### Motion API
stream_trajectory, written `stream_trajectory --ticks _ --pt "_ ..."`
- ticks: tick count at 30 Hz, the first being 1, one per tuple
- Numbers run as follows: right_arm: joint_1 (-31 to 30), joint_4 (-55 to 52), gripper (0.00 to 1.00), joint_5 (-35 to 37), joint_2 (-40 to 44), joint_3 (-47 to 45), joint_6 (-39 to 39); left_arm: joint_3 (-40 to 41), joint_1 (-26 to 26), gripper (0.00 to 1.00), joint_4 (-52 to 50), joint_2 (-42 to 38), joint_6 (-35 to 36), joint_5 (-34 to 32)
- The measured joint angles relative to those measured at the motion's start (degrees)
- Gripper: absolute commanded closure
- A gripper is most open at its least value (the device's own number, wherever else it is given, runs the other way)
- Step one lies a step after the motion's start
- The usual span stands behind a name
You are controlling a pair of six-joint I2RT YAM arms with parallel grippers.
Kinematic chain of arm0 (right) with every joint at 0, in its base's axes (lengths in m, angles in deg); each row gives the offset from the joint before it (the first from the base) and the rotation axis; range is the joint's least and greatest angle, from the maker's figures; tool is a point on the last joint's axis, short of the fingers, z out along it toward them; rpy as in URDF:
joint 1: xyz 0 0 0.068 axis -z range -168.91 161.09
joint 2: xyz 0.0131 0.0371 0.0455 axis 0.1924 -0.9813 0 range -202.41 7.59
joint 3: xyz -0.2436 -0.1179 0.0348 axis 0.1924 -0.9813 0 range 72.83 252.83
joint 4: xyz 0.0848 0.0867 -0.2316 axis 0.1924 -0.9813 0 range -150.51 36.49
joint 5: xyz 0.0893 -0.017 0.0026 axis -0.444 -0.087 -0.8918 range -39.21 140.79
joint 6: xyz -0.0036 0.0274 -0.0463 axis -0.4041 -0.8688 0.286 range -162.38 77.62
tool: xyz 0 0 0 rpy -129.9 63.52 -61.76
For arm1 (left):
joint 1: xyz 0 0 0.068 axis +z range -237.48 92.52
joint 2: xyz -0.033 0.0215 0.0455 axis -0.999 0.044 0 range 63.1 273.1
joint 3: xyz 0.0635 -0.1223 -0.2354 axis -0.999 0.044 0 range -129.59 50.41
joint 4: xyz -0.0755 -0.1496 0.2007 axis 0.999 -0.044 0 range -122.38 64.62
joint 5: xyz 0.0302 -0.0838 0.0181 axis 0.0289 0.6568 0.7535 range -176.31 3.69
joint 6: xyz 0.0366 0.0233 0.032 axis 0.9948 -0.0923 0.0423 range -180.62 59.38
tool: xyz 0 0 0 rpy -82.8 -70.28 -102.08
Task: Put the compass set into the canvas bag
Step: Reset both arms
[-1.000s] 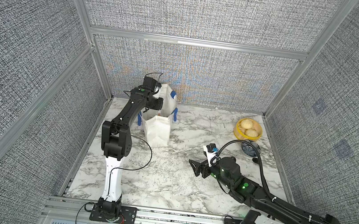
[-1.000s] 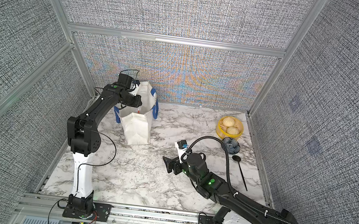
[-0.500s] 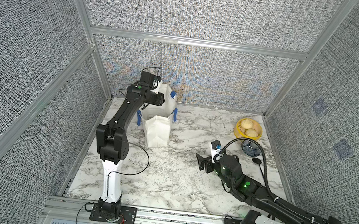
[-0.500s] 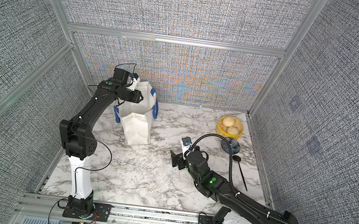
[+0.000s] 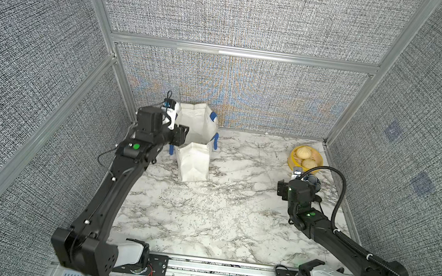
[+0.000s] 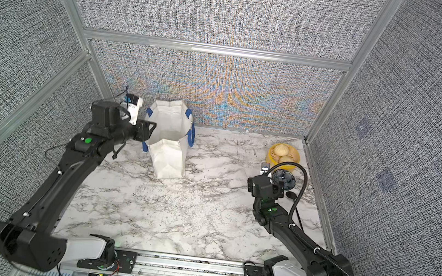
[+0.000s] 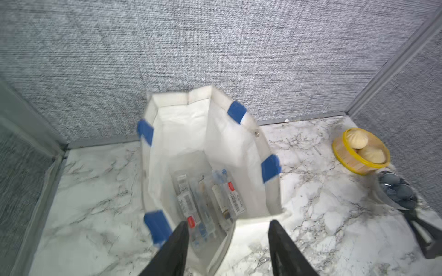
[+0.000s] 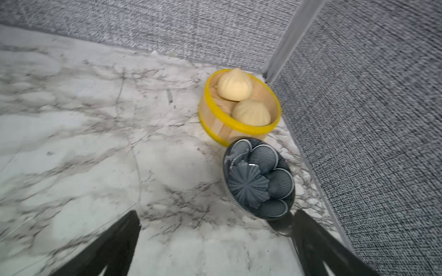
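**Marble desk: compass set bagged**

Canvas bag stands upright by the back wall, mouth spread for loading; the compass set lies on its floor; left end effector parted, empty, over the near rim; right end effector wide apart, empty.

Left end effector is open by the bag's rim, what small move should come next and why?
Probably lift the left end effector straight up and away from the canvas bag. Its jaws stand apart and empty, and the clear-cased compass set already lies at the bag's bottom, so nothing seems left to hold; rising first should avoid snagging the rim.
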Motion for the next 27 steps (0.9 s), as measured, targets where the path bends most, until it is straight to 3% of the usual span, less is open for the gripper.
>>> stream_trajectory --ticks 6,12,15,19,22,27 --pt "12.4 16.8 0.01 -9.3 -7.1 -10.9 4.2 21.7 0.0 0.45 7.3 -11.9 -3.2 -13.2" --pt "16.2 19.1 0.01 -19.9 -10.5 -4.7 4.8 39.1 0.0 0.43 17.6 -16.1 -5.2 -21.2" --pt "18.0 17.7 0.01 -24.4 -11.1 -3.3 4.8 44.0 0.1 0.41 23.8 -12.3 -3.5 -22.8" --pt "18.7 21.4 0.01 -31.4 -11.8 -5.2 3.6 40.2 0.6 0.38 28.1 -4.0 0.7 -24.3" --pt "18.9 25.4 0.01 -35.4 -17.4 -6.2 2.8 40.3 1.4 0.37 35.6 2.5 5.3 -25.1" --pt "19.1 30.6 0.01 -36.9 -21.6 -6.8 1.4 48.6 4.9 0.35 51.3 8.9 9.3 -24.0"
